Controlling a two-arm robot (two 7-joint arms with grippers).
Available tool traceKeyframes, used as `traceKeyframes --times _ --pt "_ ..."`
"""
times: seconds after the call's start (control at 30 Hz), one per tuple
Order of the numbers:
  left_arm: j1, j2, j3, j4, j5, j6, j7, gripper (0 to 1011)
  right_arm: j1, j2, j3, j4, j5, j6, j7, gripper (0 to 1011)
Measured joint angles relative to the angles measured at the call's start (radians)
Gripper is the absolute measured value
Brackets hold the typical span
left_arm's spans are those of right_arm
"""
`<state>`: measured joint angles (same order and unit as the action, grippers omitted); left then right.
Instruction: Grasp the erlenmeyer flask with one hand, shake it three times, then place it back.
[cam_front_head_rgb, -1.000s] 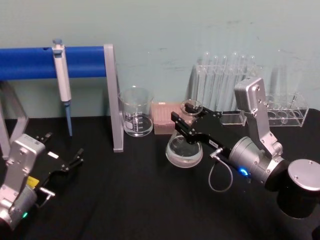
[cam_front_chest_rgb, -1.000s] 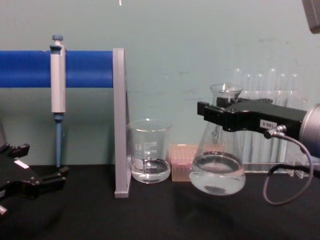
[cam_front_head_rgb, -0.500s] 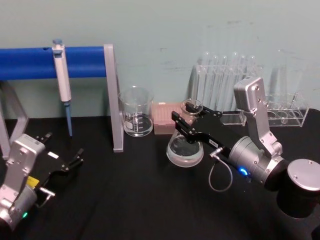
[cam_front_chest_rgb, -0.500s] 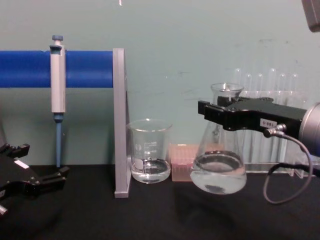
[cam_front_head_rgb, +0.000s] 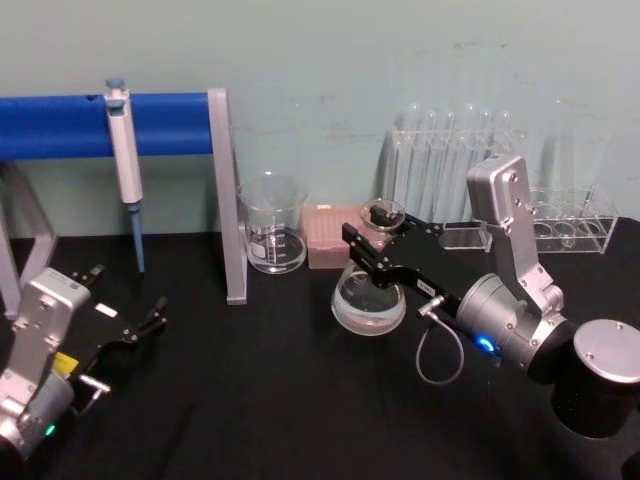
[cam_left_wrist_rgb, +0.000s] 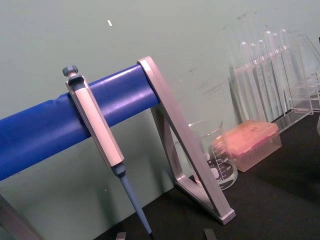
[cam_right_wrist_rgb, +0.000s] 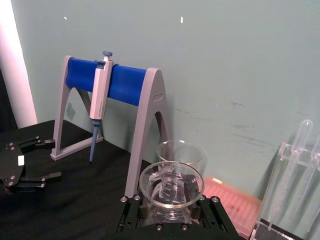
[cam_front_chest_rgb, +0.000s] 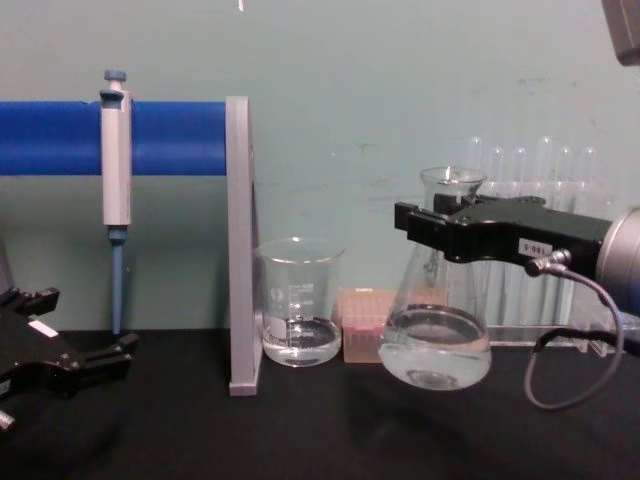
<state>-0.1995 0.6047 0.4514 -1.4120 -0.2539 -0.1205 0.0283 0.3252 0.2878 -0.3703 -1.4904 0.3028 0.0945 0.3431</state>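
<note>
One vessel is in hand: the erlenmeyer flask (cam_front_head_rgb: 368, 302) stands upright just right of the table's (cam_front_head_rgb: 260, 400) centre, with a little clear liquid pooled in its wide base. My right gripper (cam_front_head_rgb: 374, 243) reaches in from 4 o'clock, and its jaws pinch the narrow neck just under the flared rim. In the chest view the base looks to hang just clear of the table, but I cannot confirm the gap.

From the flask:
- Beaker (cam_front_head_rgb: 271, 224) at 10 o'clock, near, not touching.
- Pink tip box (cam_front_head_rgb: 328, 236) at 11 o'clock, just behind.
- Test tube rack (cam_front_head_rgb: 575, 228) at 2 o'clock, against the wall.

The blue stand (cam_front_head_rgb: 150, 122) spans the far left, and the pipette (cam_front_head_rgb: 123, 155) hangs on its bar, tip down.

My left gripper (cam_front_head_rgb: 150, 322) hovers at 8 o'clock above the table, well apart from the flask, its jaws spread and holding nothing.
</note>
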Motion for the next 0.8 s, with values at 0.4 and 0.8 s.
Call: traceKeyframes --times 0.4,0.8 --pt "0.0 0.0 0.0 0.0 0.0 0.0 0.0 1001 -0.009 -0.002 -0.004 -0.01 -0.001 0.0 0.0 453" --pt "0.0 0.0 0.0 0.0 0.0 0.0 0.0 1001 -0.006 -0.009 -0.034 -0.017 0.009 0.003 0.031 453"
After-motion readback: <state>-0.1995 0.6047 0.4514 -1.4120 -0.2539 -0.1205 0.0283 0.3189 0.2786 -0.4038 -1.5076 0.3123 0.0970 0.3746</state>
